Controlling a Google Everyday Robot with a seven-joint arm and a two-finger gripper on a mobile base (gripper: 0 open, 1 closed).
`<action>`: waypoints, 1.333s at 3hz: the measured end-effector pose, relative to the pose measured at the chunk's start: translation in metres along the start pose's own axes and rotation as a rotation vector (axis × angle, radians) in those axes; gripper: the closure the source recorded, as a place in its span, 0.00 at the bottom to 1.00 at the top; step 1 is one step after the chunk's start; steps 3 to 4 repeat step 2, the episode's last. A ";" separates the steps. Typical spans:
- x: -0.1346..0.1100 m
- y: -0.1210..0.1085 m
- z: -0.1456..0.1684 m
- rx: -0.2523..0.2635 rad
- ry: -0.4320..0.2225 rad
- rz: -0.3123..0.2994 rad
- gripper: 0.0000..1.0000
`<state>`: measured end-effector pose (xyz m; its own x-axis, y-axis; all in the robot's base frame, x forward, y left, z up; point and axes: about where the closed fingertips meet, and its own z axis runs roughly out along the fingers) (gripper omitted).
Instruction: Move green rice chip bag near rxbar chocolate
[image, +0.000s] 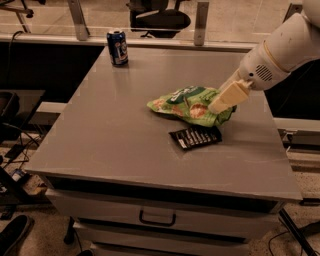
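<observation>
Grey table (125, 145) fills the scene, and the white arm (285, 50) reaches in over its right edge. The bag (187, 102) sits right of the table's middle, closer to the right edge than the left, crumpled, with its long side running left to right. The gripper (220, 105) is at the bag's right end, cream fingers open near the bunched green wrapper. The can (117, 47) stands upright by the back-left corner, well apart from everything else. And the bar (196, 138) lies flat just in front of the bag, on the side of the front edge, tilted a little, white lettering up. Bag and bar are just beside each other; whether they touch, I can't tell.
</observation>
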<state>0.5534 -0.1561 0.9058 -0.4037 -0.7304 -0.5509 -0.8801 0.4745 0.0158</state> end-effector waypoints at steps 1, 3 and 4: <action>-0.001 0.001 0.002 -0.002 0.001 -0.002 0.00; -0.001 0.001 0.002 -0.002 0.001 -0.002 0.00; -0.001 0.001 0.002 -0.002 0.001 -0.002 0.00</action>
